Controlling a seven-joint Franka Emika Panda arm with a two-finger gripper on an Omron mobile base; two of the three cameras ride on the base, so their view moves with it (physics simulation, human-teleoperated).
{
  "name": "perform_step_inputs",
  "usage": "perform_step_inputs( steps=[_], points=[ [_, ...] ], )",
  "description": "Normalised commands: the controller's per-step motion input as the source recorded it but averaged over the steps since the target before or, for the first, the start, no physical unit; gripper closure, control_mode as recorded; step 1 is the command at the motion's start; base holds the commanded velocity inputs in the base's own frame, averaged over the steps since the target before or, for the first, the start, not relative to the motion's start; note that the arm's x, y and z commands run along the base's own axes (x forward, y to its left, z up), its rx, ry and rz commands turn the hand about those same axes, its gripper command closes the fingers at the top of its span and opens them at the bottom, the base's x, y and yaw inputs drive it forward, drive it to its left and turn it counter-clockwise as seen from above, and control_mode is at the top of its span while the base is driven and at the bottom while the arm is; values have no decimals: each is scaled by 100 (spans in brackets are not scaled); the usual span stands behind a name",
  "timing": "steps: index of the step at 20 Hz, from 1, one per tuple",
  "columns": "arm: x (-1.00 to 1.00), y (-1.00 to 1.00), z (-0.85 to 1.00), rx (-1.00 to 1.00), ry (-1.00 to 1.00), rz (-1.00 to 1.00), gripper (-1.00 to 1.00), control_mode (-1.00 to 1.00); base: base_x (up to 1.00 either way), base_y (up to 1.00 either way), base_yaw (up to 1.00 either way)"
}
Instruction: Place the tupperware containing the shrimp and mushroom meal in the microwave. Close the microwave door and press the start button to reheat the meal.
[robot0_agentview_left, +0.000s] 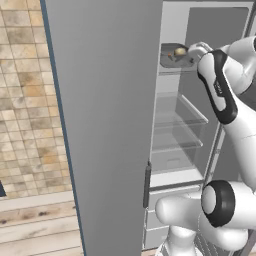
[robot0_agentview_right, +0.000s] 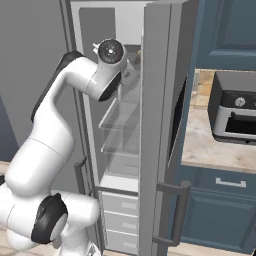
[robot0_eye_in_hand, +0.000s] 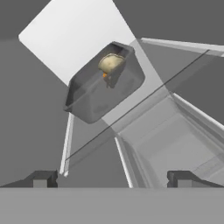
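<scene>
The tupperware (robot0_eye_in_hand: 105, 85) is a see-through greyish tub on the top glass shelf of an open fridge, also seen as the tupperware (robot0_agentview_left: 172, 56). Inside it lies the meal (robot0_eye_in_hand: 111, 64), a tan mushroom lump with a small orange bit of shrimp under it. My gripper (robot0_eye_in_hand: 112, 180) is open, and its two dark fingertips (robot0_eye_in_hand: 43, 179) stand wide apart, short of the tub and apart from it. In the left base view my white hand (robot0_agentview_left: 198, 49) reaches into the fridge just right of the tub. The microwave and its door are out of view.
The fridge's left door (robot0_agentview_left: 105, 125) stands shut as a tall grey panel. Its right door (robot0_agentview_right: 160, 125), with a bar handle (robot0_agentview_right: 179, 212), stands open beside my arm. Glass shelves (robot0_agentview_left: 177, 120) and drawers (robot0_agentview_right: 120, 215) lie below. A small grey countertop oven (robot0_agentview_right: 232, 112) sits on the counter (robot0_agentview_right: 210, 147).
</scene>
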Motion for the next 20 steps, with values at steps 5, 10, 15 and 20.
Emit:
perform_step_inputs(
  steps=[5, 10, 15, 20],
  points=[
    [26, 0, 0, 2, 0, 0, -100, -100, 0, 0, 0],
    [27, 0, 0, 0, 0, 0, -100, -100, 0, 0, 0],
    [22, 0, 0, 2, 0, 0, -100, -100, 0, 0, 0],
    [20, 0, 0, 1, 0, 0, -100, -100, 0, 0, 0]
  ],
)
